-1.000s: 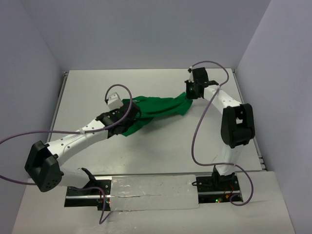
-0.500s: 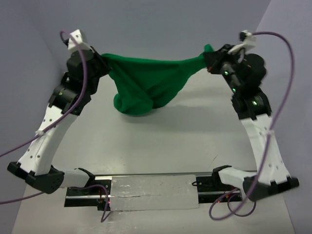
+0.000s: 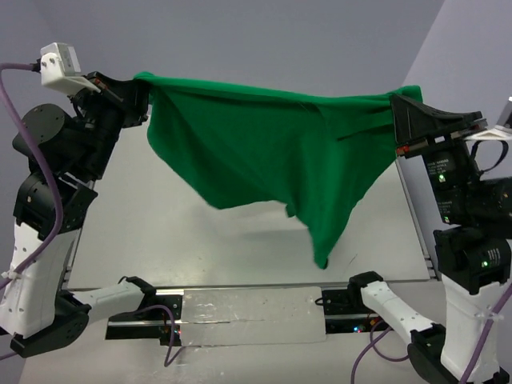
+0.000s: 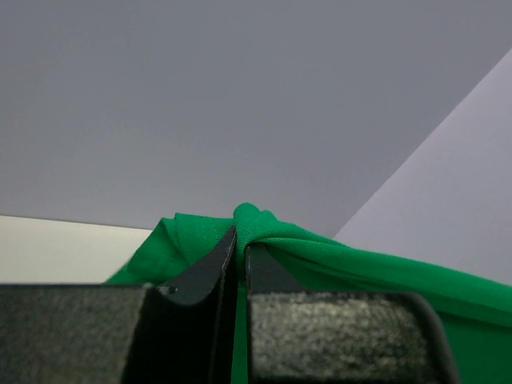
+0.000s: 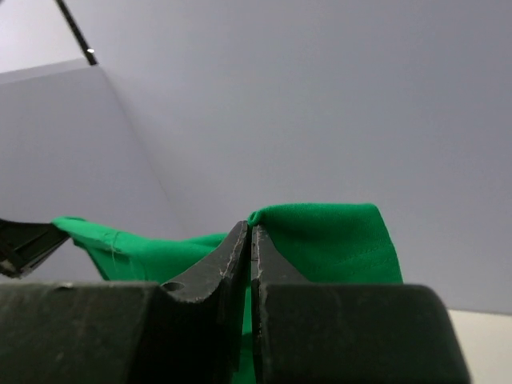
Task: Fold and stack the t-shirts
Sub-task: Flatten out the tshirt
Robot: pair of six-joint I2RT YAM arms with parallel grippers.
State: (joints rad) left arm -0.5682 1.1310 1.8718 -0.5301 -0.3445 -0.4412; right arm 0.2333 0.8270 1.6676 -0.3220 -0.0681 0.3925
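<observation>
Two pairs of jaws, left and right, each pinch a top corner of the green t-shirt (image 3: 272,152), stretched high above the desk (image 3: 200,240) (one tail sags). Best lowered evenly and taut, so it lands flat.

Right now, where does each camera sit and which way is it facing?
Top external: above and behind the arm bases, looking down across the table; shows both arms, with the left gripper and right gripper stretching the green t-shirt in the air.
Left wrist: on the left arm, looking along its shut fingers at pinched fabric and grey walls.
Right wrist: on the right arm, the same kind of view from the opposite end.
Shared: all three views see the green t-shirt.
</observation>
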